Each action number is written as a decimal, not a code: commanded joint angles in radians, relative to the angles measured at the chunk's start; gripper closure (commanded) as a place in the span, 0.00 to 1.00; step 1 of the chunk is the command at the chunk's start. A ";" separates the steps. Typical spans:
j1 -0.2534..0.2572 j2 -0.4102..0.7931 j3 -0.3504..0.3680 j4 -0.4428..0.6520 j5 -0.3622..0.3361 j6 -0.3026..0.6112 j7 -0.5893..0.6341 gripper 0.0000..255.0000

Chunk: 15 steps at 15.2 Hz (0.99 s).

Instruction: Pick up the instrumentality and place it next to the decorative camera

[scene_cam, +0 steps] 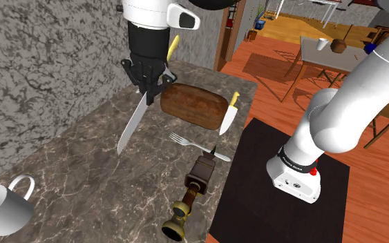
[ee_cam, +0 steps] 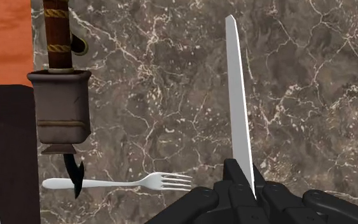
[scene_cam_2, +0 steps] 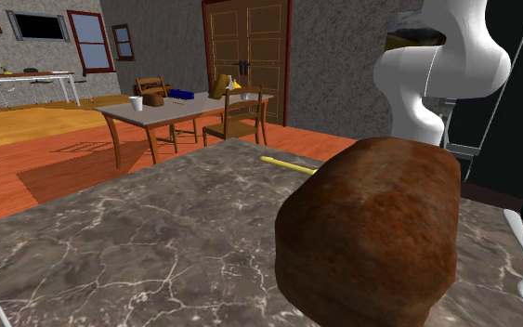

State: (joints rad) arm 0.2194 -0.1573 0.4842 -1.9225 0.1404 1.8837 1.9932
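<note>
My gripper is shut on a long knife. Its grey blade slants down from the fingers toward the marble countertop, and a yellow handle end pokes up behind the hand. In the wrist view the blade runs out from between the clasping fingers. The decorative camera is a brown antique box on a brass-trimmed stem, lying near the counter's edge by the stand. It lies beside the blade in the wrist view, a short way from it.
A brown bread loaf lies just beyond the gripper, with a second yellow-handled knife at its far side. A fork lies between loaf and camera. A white mug stands at the shoulder view's lower left.
</note>
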 commanded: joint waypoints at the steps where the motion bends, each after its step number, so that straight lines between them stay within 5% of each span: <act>1: 0.023 -0.009 0.032 -0.014 0.004 0.011 0.053 1.00; 15: 0.160 0.119 0.260 0.113 -0.099 0.016 0.449 1.00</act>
State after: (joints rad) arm 0.3660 -0.0596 0.7239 -1.8307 0.0594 1.9033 2.4025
